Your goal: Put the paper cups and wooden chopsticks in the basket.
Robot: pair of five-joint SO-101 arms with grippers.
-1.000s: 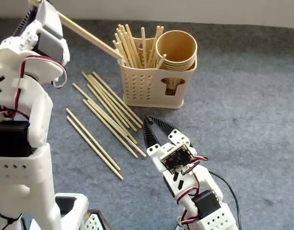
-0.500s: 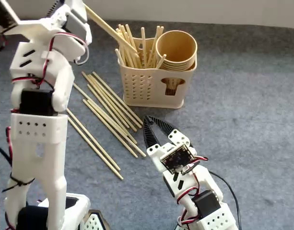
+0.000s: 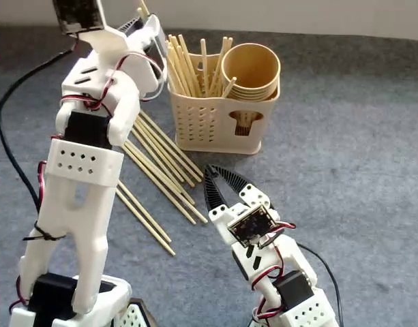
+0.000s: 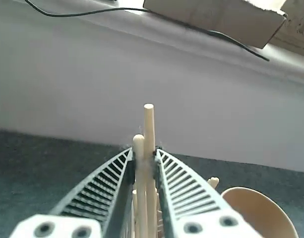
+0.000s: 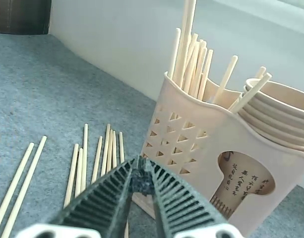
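Observation:
A cream basket [image 3: 215,126] stands at the back of the grey carpet. It holds several wooden chopsticks [image 3: 188,65] on its left side and stacked paper cups [image 3: 251,68] on its right. My left gripper [image 3: 148,30] hovers by the basket's upper left corner, shut on two chopsticks [image 4: 149,129] that stand nearly upright between its fingers. Several loose chopsticks [image 3: 161,163] lie on the carpet left of the basket. My right gripper [image 3: 214,178] rests low in front of the basket [image 5: 191,144], shut with nothing in it, its tips [image 5: 141,172] near the loose chopsticks [image 5: 99,153].
The tall white left arm [image 3: 86,157] stands over the left part of the loose chopsticks. A pale wall [image 4: 142,64] runs behind the basket. Open grey carpet [image 3: 352,177] stretches to the right.
My left arm has swung right toward the basket with the chopsticks, which have turned from slanting to nearly upright beside the basket's left side. The right arm has not moved.

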